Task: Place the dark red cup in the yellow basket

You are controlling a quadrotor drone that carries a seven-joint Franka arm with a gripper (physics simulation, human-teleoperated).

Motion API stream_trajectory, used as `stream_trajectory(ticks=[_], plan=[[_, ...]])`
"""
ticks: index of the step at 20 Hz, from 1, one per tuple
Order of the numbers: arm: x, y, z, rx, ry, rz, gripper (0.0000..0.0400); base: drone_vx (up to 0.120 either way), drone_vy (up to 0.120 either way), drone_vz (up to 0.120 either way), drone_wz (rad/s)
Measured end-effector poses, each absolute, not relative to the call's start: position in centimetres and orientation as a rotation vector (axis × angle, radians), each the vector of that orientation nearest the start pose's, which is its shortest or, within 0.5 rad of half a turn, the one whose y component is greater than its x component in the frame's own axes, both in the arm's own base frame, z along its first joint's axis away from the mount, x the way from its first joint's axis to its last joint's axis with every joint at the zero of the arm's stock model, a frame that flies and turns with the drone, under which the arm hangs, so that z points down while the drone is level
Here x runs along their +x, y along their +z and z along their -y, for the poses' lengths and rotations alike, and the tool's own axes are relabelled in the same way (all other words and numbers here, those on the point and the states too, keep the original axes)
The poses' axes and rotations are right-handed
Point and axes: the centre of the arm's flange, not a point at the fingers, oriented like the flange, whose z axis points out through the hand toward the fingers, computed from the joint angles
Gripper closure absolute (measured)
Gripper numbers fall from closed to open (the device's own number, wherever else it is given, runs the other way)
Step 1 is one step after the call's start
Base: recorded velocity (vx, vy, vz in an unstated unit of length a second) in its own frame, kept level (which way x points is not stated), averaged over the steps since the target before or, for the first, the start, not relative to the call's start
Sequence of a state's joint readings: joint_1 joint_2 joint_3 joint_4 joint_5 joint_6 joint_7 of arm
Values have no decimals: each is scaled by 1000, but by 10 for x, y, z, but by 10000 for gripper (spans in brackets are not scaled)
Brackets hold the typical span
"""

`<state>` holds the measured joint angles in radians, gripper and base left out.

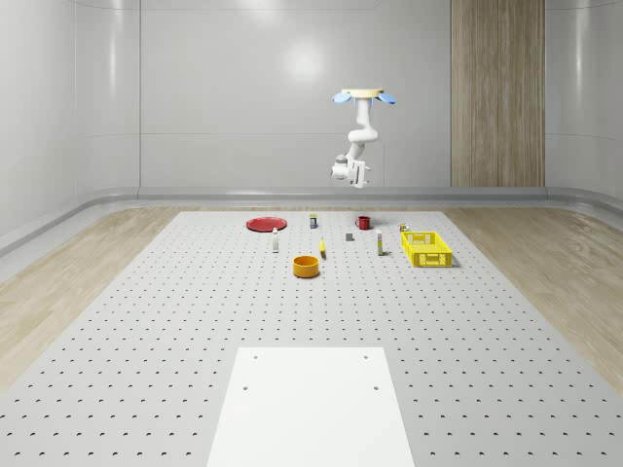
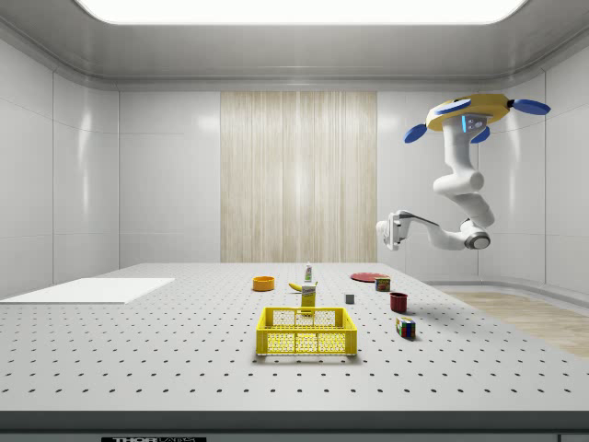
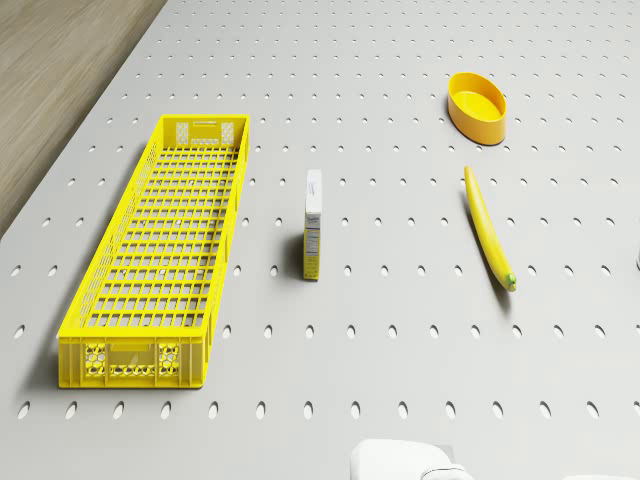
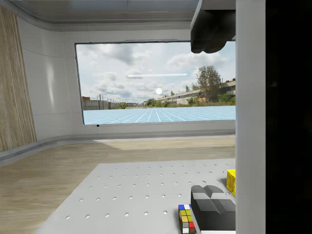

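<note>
Room: pale panelled walls and one wood-grain panel are seen round a perforated grey bench [image 1: 195,321].
Dark red cup: the dark red cup [image 1: 363,223] is stood upright on the far part of the bench, untouched, with nothing held round it.
Pincer: the pincer [image 1: 359,175] is held high in the air, almost straight above the cup in the whole-scene view; whether it is wide or narrow cannot be told.
Key relation: the cup is judged to lie below the pincer, well apart from it, so a long descent is called for before any grasp.
Yellow basket: the yellow basket [image 1: 426,249] is set nearer and to the right of the cup in the whole-scene view, its long axis running near to far.
Drone: the drone [image 1: 364,96] is hovering high over the bench's far part, beyond the cup.
Neighbours: a banana [image 3: 488,228] and a yellow bowl [image 3: 476,106] are laid left of the basket.
</note>
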<state>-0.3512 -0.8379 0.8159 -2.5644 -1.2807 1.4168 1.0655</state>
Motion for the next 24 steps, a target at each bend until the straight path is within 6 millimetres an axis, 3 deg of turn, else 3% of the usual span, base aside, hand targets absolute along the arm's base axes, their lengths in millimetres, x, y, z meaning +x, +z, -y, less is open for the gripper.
stream_trajectory(ticks=[4, 9, 15, 24], plan=[[306, 513, -61, 629, 772, 275, 0, 0, 0, -120, 0], [307, 496, -27, 262, 786, 119, 0, 0, 0, -120, 0], [307, 492, -9, 89, 786, 43, 0, 0, 0, -120, 0], [307, 491, -2, 18, 784, 10, 0, 0, 0, -120, 0]])
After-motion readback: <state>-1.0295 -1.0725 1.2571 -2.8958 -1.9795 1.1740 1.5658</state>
